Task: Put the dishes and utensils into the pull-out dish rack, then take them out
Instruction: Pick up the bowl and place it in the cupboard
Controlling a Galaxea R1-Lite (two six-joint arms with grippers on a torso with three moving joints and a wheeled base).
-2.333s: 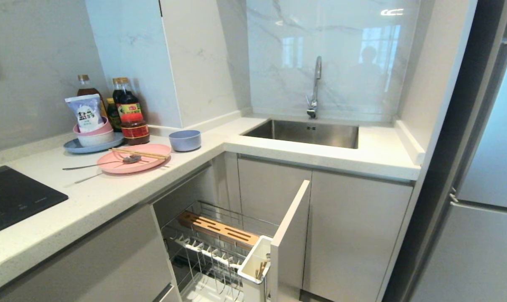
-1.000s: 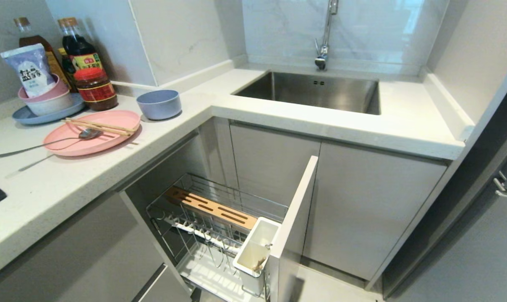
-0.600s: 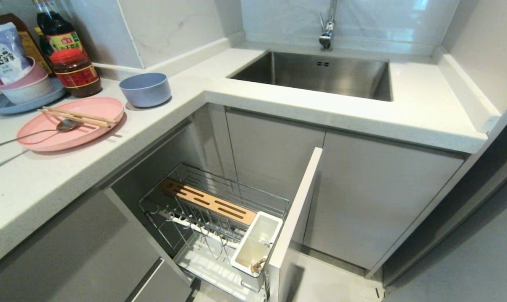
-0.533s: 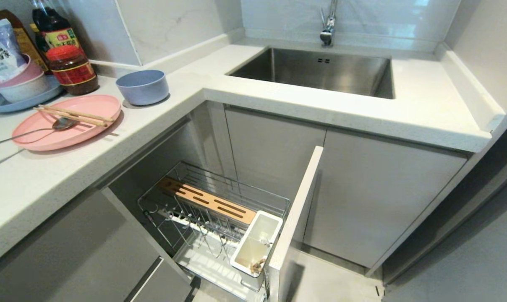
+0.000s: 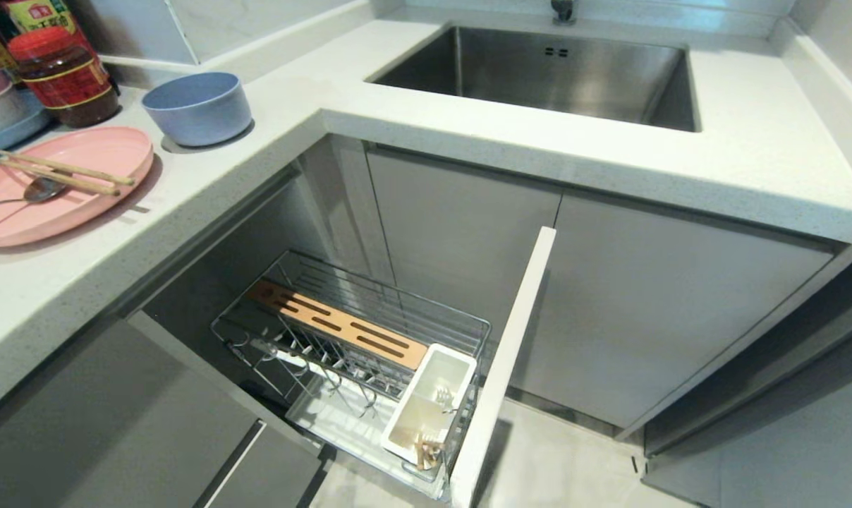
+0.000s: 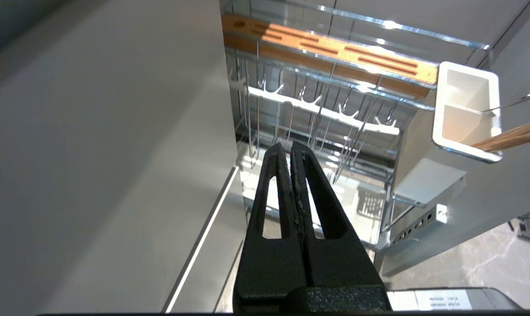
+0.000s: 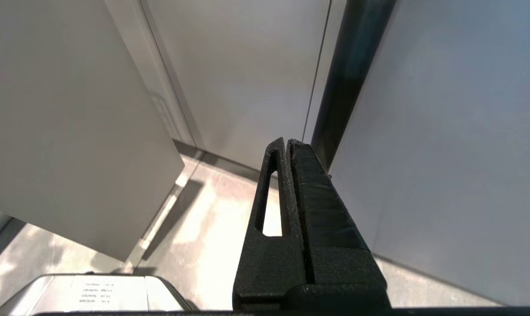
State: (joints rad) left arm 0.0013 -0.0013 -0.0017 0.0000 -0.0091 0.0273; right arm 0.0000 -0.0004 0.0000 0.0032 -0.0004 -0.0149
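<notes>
Sitting on the counter: one pink plate (image 5: 59,185), one blue bowl (image 5: 197,108).

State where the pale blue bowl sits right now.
In the head view the pale blue bowl stands on the countertop at upper left, just beyond the pink plate and beside the red-lidded jar.

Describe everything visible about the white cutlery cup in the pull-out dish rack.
The white cutlery cup is a rectangular plastic tub, divided into compartments and open at the top. It sits upright at the front end of the pull-out dish rack, held in a chrome wire frame, next to the tall white front panel and at the end of the slotted wooden strip. Wooden sticks and a thin metal piece poke out of it.
</notes>
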